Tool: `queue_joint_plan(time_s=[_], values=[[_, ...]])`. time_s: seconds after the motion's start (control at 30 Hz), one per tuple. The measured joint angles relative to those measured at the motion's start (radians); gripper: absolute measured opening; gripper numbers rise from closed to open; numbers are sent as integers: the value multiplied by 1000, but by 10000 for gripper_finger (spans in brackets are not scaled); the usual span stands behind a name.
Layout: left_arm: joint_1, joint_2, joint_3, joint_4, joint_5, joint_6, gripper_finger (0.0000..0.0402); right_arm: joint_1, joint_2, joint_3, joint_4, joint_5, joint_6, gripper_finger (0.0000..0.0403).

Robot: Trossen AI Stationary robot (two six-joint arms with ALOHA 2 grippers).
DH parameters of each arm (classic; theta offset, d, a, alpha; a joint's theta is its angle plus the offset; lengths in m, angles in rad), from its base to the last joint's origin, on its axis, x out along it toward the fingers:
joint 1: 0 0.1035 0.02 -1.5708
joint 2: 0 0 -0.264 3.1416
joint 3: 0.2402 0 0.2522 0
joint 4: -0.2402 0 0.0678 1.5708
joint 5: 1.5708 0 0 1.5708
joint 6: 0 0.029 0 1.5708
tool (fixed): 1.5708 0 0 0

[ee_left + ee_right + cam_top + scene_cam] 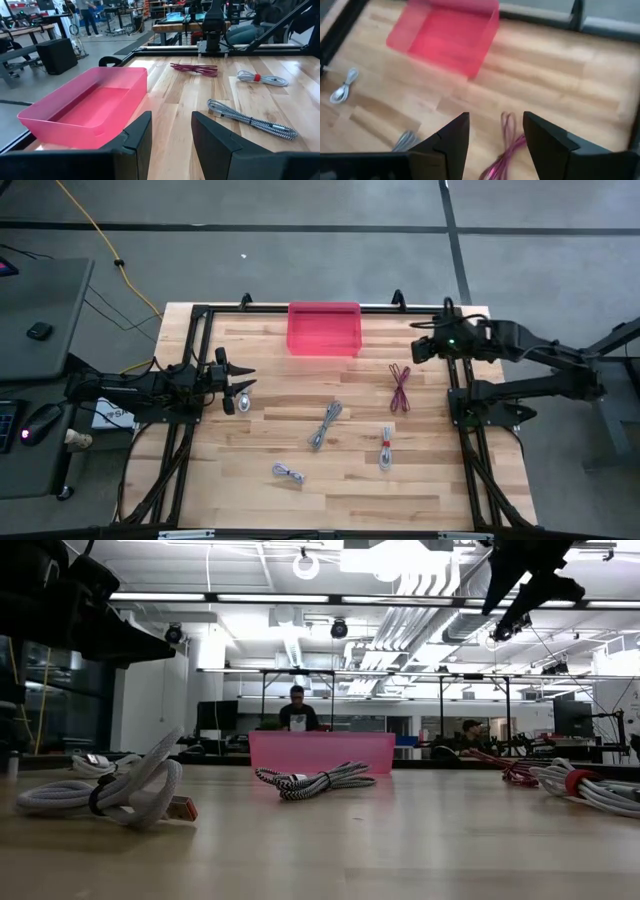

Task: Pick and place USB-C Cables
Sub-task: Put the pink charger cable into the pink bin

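Note:
Several bundled USB-C cables lie flat on the wooden table. A dark red one (400, 387) lies toward the right, a grey braided one (325, 424) in the middle, a grey one with a red tie (386, 447) near it, and a small grey one (289, 473) toward the near edge. A pink bin (323, 328) stands at the far edge. My left gripper (248, 382) is open at the table's left side, pointing right and touching nothing. My right gripper (495, 145) is open and raised above the dark red cable (502, 150), clear of it.
A black metal frame (190, 360) runs around the table's edges, and both arm bases sit on it. A long yellow cord (100, 240) lies on the floor beyond the table's left. People sit at desks in the room behind (297, 708). Bare wood lies between the cables.

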Motion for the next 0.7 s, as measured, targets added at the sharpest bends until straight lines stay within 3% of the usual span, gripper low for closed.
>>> queue_joint_plan(time_s=[0.17, 0.4, 0.7], values=[[0, 0, 0, 0, 0, 2, 117, -18, 65, 0, -34, -93, 60, 177], [0, 0, 0, 0, 0, 1, 118, -7, 155, 0, -146, -96, 215, 177], [0, 0, 0, 0, 0, 2, 118, 73, 295, 0, -152, -145, 294, 177]])
